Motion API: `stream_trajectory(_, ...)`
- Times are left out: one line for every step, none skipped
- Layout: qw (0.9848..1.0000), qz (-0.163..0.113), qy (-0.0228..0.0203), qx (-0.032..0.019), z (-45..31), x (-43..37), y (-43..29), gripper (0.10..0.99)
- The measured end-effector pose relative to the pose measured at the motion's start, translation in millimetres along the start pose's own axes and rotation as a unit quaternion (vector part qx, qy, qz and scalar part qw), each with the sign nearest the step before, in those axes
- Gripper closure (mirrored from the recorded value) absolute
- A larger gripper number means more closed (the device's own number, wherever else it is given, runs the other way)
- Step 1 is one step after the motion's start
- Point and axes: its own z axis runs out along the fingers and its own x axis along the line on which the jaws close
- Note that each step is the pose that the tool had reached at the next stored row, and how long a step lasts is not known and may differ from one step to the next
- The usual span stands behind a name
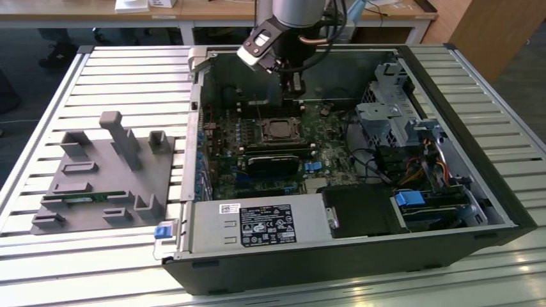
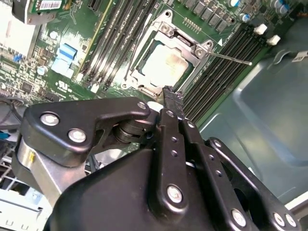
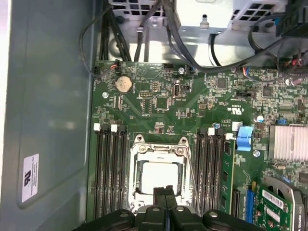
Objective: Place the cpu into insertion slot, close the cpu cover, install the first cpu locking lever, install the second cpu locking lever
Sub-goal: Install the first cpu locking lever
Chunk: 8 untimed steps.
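Cpu (image 3: 158, 175) lies flat in the insertion slot (image 1: 277, 130) on the green board (image 3: 159, 103). The cpu cover (image 3: 159, 150) is folded down around it, framing its silver top. A thin lever rod (image 3: 193, 185) runs along one side of the cover. My claw (image 3: 166, 191) hangs just above the socket's edge, fingers pressed together, pinching nothing.

Silver-grey arm (image 1: 295, 9), black-and-white wrist block (image 1: 258, 46), black cables (image 1: 328, 35); matte black jaws on hinged plates with silver screws
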Motion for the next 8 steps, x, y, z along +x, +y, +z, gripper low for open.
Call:
stream_trajectory(1.0000, -0.006, 0.0000, 0.0002, 0.0, 0.0, 0.0, 0.969)
stream_trajectory(0.9999, -0.013, 0.0000, 0.0003, 0.0, 0.0, 0.0, 0.969)
stream_trajectory(0.9998, -0.021, 0.0000, 0.0005, 0.0, 0.0, 0.0, 0.969)
stream_trajectory(0.9996, -0.029, 0.0000, 0.0007, 0.0, 0.0, 0.0, 0.969)
stream_trajectory(0.9994, -0.036, 0.0001, 0.0008, 0.0, 0.0, 0.0, 0.969)
stream_trajectory(0.9991, -0.042, 0.0001, 0.0010, 0.0, 0.0, 0.0, 0.969)
stream_trajectory(0.9989, -0.047, 0.0001, 0.0011, 0.0, 0.0, 0.0, 0.969)
stream_trajectory(0.9986, -0.052, 0.0001, 0.0012, 0.0, 0.0, 0.0, 0.969)
